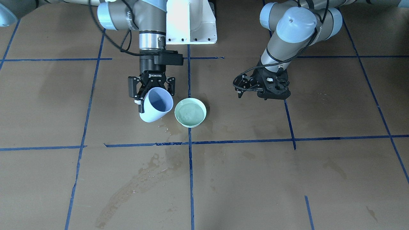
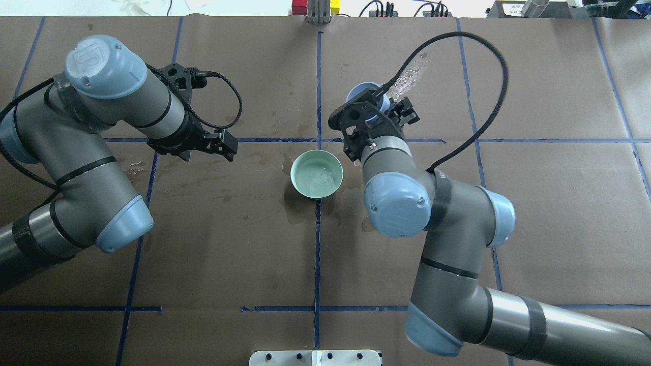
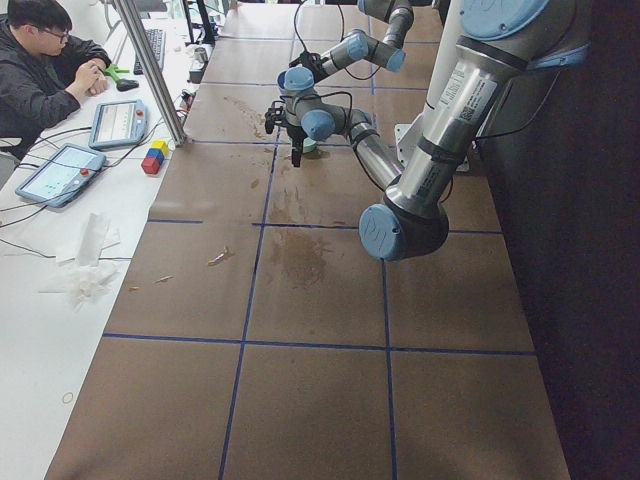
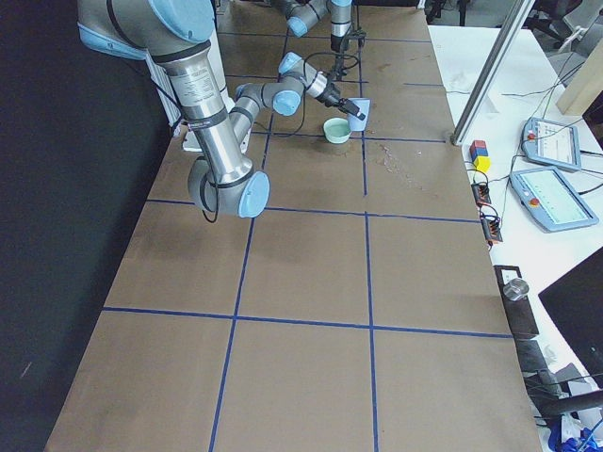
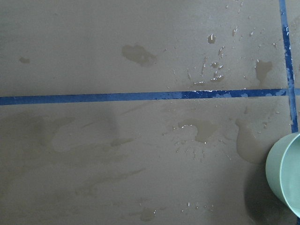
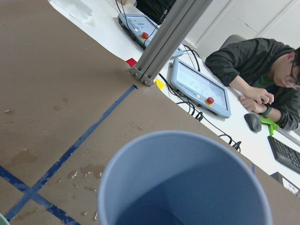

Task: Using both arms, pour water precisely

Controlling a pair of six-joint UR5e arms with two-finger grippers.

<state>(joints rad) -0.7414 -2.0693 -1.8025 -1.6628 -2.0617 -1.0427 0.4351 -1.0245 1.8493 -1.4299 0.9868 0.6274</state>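
Observation:
My right gripper [image 1: 153, 95] is shut on a light-blue cup [image 1: 156, 105], which is tilted with its mouth toward a pale green bowl [image 1: 190, 112] just beside it. The water [image 2: 316, 175] lies in the bowl with a faint ripple. In the right wrist view the cup [image 6: 187, 183] fills the lower frame and its inside looks almost empty. My left gripper [image 2: 231, 146] hovers low over the table, well apart from the bowl on the other side; it is wide open. The left wrist view catches only the bowl's rim [image 5: 286, 178].
Wet stains and droplets mark the brown paper around the bowl and toward the operators' side [image 1: 140, 182]. The white pedestal [image 1: 191, 20] stands behind the bowl. A seated person [image 3: 45, 60], tablets, coloured blocks [image 3: 154, 157] and a metal post [image 6: 164, 42] line the table's far edge.

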